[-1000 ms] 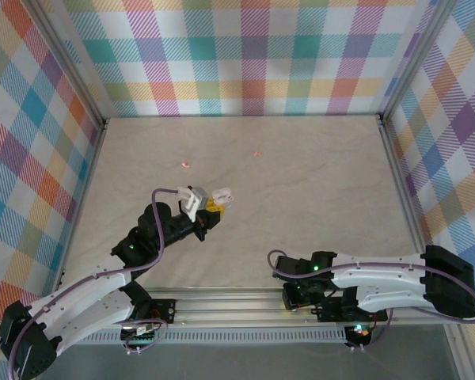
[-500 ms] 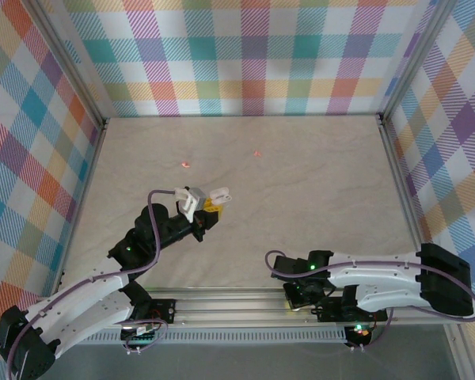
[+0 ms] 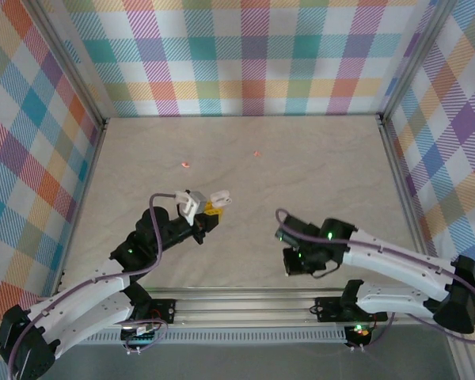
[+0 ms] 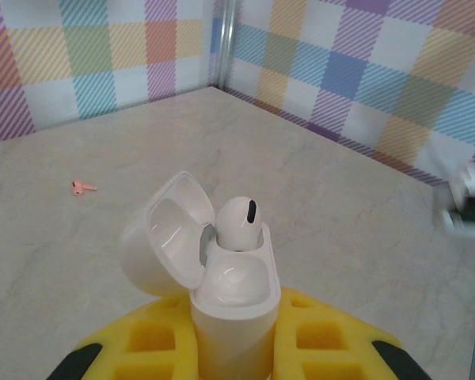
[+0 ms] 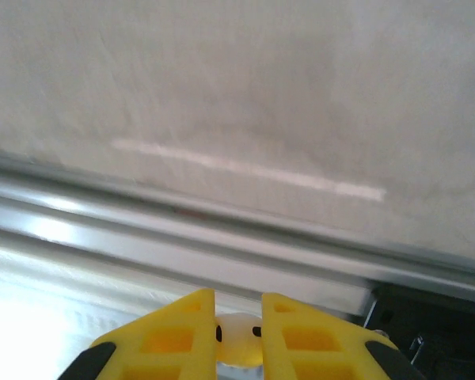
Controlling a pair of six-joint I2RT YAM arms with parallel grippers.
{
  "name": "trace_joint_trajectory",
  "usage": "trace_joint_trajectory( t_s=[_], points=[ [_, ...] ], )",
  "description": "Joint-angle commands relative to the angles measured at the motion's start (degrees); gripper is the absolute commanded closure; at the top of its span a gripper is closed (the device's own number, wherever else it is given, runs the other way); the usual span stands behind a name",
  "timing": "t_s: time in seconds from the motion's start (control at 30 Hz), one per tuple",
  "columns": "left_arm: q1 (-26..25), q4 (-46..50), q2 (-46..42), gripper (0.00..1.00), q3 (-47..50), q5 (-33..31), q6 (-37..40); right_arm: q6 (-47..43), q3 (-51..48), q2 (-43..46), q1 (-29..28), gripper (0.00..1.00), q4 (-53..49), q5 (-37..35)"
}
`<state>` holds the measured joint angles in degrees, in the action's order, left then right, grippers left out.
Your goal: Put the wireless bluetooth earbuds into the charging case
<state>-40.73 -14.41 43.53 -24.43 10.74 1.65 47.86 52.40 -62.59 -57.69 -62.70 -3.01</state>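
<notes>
Left fingers [image 4: 154,342] clamp open case [image 4: 233,317] holding seated earbud [image 4: 239,224]; right fingers [image 5: 170,336] pinch second earbud [image 5: 239,342].

- You have two arms, each with one end effector: the left end effector [image 3: 211,208] and the right end effector [image 5: 237,315].
- You can count one white charging case [image 4: 233,293].
- You see two pink earbuds on the surface [image 3: 324,174]: the first pink earbud [image 3: 185,165] and the second pink earbud [image 3: 257,153].
- You see two white ones: the first white earbud [image 4: 239,224] and the second white earbud [image 5: 237,338].
- That makes four earbuds in total.
</notes>
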Motion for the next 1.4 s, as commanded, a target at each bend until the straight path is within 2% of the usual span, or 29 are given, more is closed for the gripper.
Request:
trace_joint_trajectory(
  t_s=[0.0,0.07,0.2,0.37,0.53,0.63,0.8,0.97,1.17,1.37],
  points=[
    [0.31,-10.29,-0.52,1.00,3.53,3.60,3.52,-11.52,10.97,-5.02,7.16,0.84,-8.58,0.50],
    [0.22,-14.98,0.63,1.00,4.89,5.52,7.15,-15.33,19.67,-9.82,9.73,0.85,-12.83,0.22],
    [0.05,-17.71,5.68,1.00,3.57,7.85,15.13,-19.45,33.28,-18.35,12.12,0.85,-18.21,2.22],
    [-0.37,-22.47,15.04,1.00,0.31,7.20,19.03,-18.79,45.56,-25.83,14.10,0.91,-20.00,7.81],
    [-1.64,-32.70,24.81,1.00,-1.52,3.57,19.25,-15.20,52.33,-30.39,15.21,0.94,-19.20,9.96],
    [-3.22,-36.71,29.91,1.00,-3.11,0.44,20.43,-13.54,55.37,-33.22,16.51,1.00,-19.73,12.14],
    [-4.33,-43.21,35.76,1.00,-4.29,-3.59,20.87,-12.03,61.89,-37.22,17.22,1.00,-23.38,10.12],
    [-4.27,-42.66,38.17,1.00,-5.83,-3.32,20.12,-11.74,61.72,-39.33,18.30,1.00,-21.25,9.07],
    [-3.86,-35.07,38.14,1.00,-5.47,-13.28,19.26,-14.72,54.01,-40.35,22.99,1.00,-14.74,9.12],
    [-3.03,-28.73,34.75,1.00,-2.19,-18.53,18.56,-22.76,49.62,-50.29,27.07,1.00,-15.01,5.02]
  ],
)
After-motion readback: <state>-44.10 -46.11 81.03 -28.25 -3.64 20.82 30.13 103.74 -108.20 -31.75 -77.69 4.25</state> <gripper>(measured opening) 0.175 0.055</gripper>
